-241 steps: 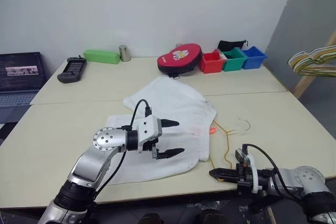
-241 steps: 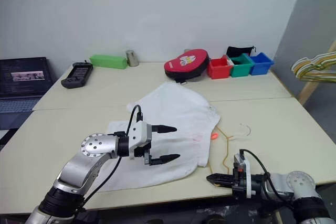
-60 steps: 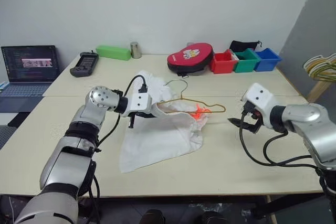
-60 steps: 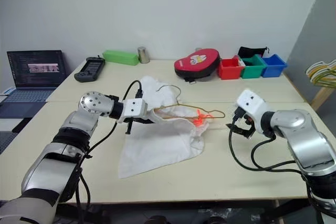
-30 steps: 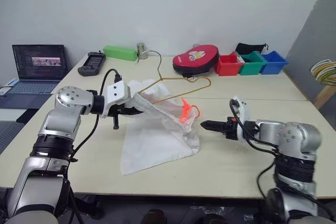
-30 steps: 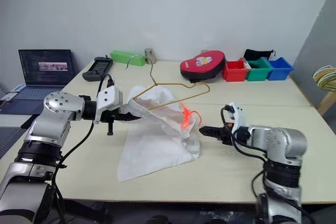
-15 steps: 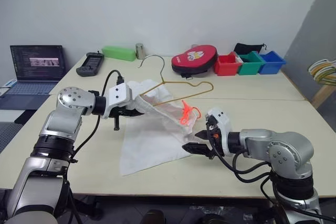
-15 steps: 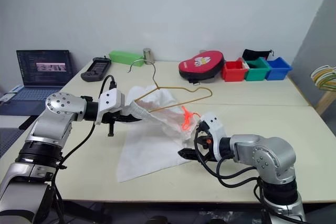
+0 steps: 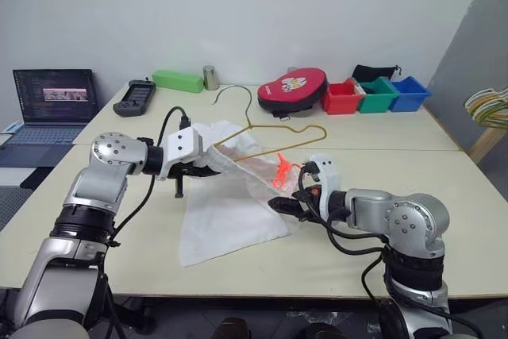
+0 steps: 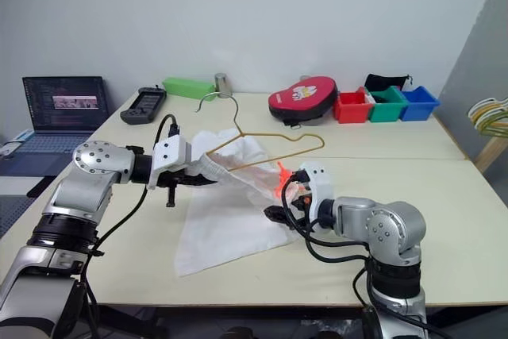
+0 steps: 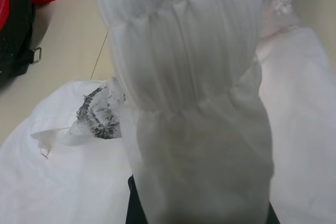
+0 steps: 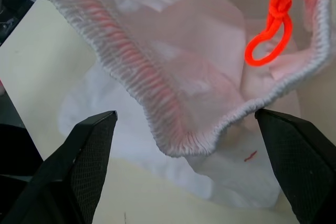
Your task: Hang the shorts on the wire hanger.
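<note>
Left gripper (image 9: 208, 166): I have it clamped on the waistband of the shorts (image 9: 230, 212), holding that edge above the table (image 9: 333, 256).
Right gripper (image 12: 184, 166): I see its fingers spread wide at the waistband's drooping edge, gripping nothing.
Shorts: lifted at the waist, lower part lying on the table; orange cord (image 12: 275, 11) dangles.
Wire hanger (image 9: 270, 134): rises out of the raised waistband, hook up.
Bins: red bin (image 9: 343, 98), green bin (image 9: 376, 94), blue bin (image 9: 409, 91) stand together at the far edge; contents I cannot tell.

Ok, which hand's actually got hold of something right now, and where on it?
The left hand is shut on the shorts at the gathered waistband. The right hand is open, holding nothing, its fingers either side of the waistband's other end.
</note>
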